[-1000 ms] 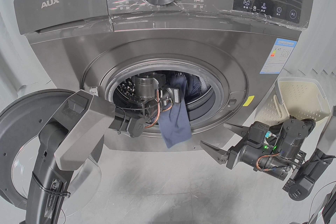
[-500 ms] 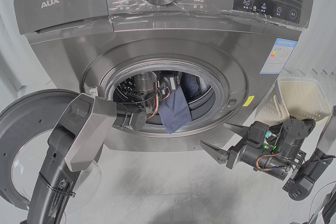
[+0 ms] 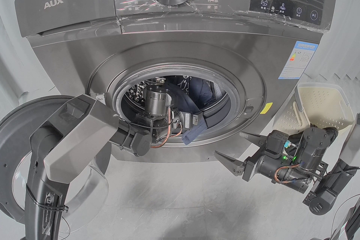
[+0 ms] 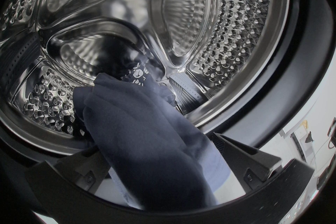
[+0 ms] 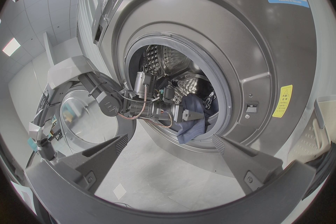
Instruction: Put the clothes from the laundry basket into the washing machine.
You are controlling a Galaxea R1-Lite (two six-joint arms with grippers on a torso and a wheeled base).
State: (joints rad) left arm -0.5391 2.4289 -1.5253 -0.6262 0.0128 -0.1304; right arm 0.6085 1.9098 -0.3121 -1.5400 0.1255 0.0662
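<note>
- At the mouth of the washing machine (image 3: 225,45), the left claw (image 4: 156,146) is gaping — the dark blue garment (image 3: 184,100) is draping across it, over the door seal.
- Near the laundry basket (image 3: 322,102), the right claw (image 3: 228,145) is hovering, fingers apart.

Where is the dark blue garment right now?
Head view, centre: the dark blue garment lies across the lower rim of the washing machine door opening, partly inside the drum, at the left claw.

We see a pale grey floor (image 3: 168,195) of large smooth tiles, with one small white square (image 5: 119,191) lying on it. Pleated white curtains (image 3: 13,64) hang at the back on both sides. Overhead we make out a white panelled ceiling (image 5: 52,0) with one lit rectangular light panel (image 5: 11,47).
</note>
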